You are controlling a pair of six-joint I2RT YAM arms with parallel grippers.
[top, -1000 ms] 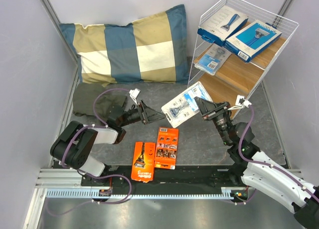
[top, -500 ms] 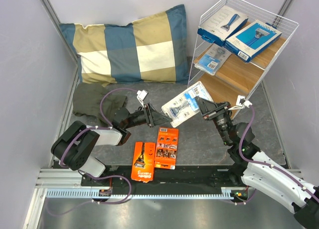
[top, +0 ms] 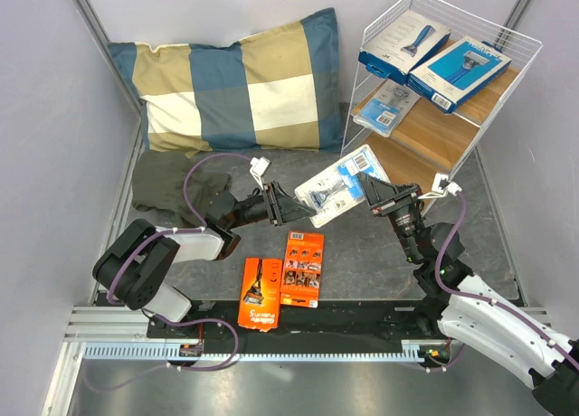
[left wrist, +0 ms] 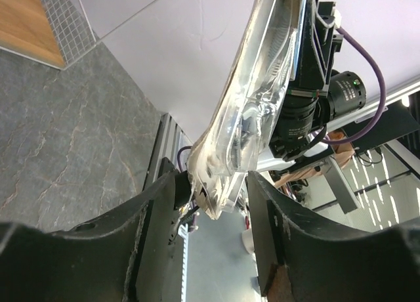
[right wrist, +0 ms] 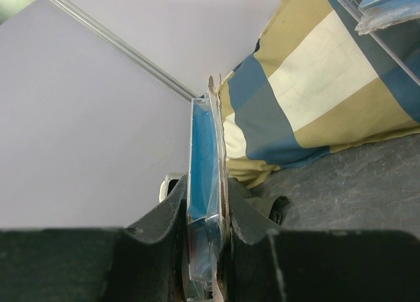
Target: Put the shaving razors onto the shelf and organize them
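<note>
A clear razor pack (top: pixel 339 188) is held up in the air over the table (top: pixel 362 253), just in front of the shelf (top: pixel 425 136). It is pinched tight by the right gripper (top: pixel 368 191). Its other end is found between the fingers of the left gripper (top: pixel 301 212), which are spread apart. Two orange cards (top: pixel 303 267) are laid flat on the table.
</note>
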